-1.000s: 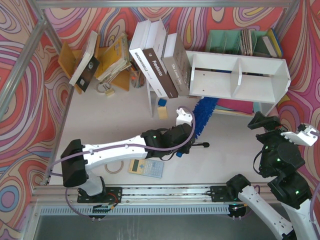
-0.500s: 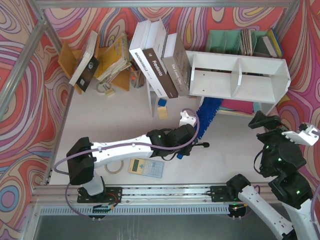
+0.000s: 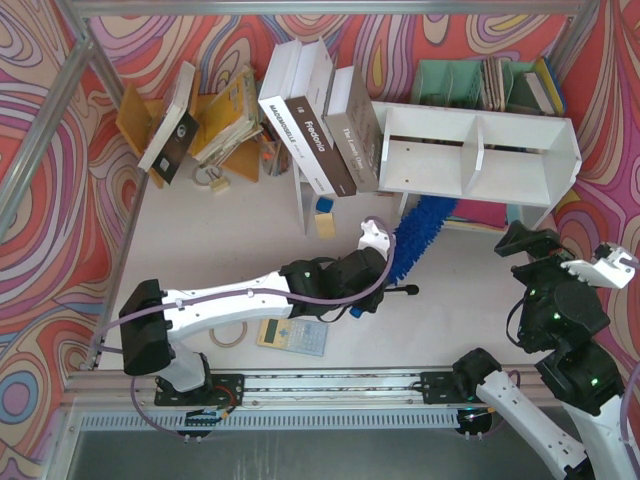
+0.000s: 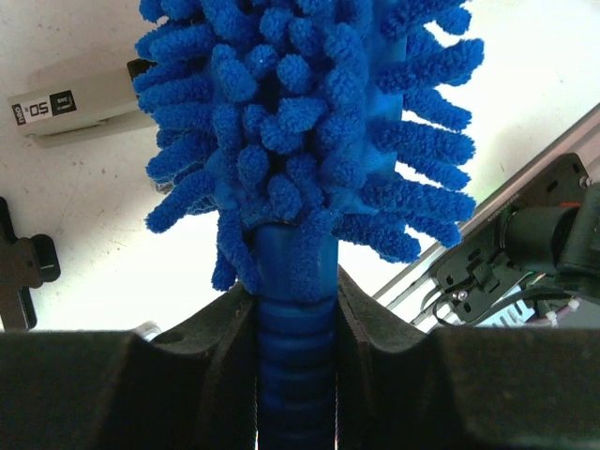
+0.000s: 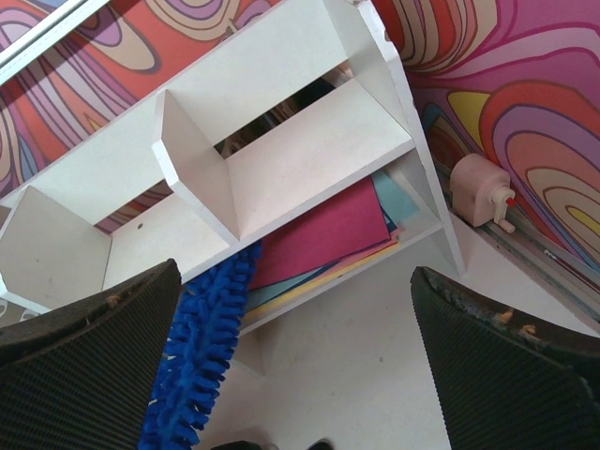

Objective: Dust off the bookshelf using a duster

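Top camera looks straight down. Left wrist camera hugs the duster (image 4: 300, 141); right wrist faces the bookshelf (image 5: 309, 159). All 3 show the duster.

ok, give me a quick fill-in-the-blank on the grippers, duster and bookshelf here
The left gripper is ____ on the handle of the duster.
The right gripper stands ____, holding nothing.
The white bookshelf is split down the middle into ____ compartments.
Missing words: shut; open; two.
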You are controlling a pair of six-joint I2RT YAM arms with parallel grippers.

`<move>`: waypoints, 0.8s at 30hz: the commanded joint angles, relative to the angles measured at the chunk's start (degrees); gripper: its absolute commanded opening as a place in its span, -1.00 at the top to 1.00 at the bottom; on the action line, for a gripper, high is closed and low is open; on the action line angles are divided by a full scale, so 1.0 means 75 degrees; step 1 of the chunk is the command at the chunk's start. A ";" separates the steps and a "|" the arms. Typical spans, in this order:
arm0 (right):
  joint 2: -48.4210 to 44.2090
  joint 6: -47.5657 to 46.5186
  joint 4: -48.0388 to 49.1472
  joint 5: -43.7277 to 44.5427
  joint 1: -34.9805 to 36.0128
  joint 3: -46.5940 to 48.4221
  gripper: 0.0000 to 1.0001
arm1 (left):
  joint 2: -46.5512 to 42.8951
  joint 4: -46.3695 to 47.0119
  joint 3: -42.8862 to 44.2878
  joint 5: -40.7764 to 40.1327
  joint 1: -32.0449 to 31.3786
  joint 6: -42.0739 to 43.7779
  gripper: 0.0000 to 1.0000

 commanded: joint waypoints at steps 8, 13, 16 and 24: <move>0.0107 0.0078 0.0025 -0.0024 0.0023 0.0149 -0.97 | 0.0400 0.0296 0.0209 0.0456 -0.0076 0.0668 1.00; 0.0041 0.0063 -0.0045 0.0021 0.0018 0.0149 -0.97 | 0.0685 0.0399 0.0297 0.0966 -0.0067 0.0832 1.00; 0.0002 0.0057 -0.0078 0.0063 0.0015 0.0130 -0.97 | 0.0673 0.0477 0.0256 0.1149 -0.0081 0.0914 1.00; -0.0026 0.0097 -0.0065 0.0047 0.0022 0.0042 -0.97 | 0.0119 0.0404 0.0046 0.0626 -0.0125 0.0860 1.00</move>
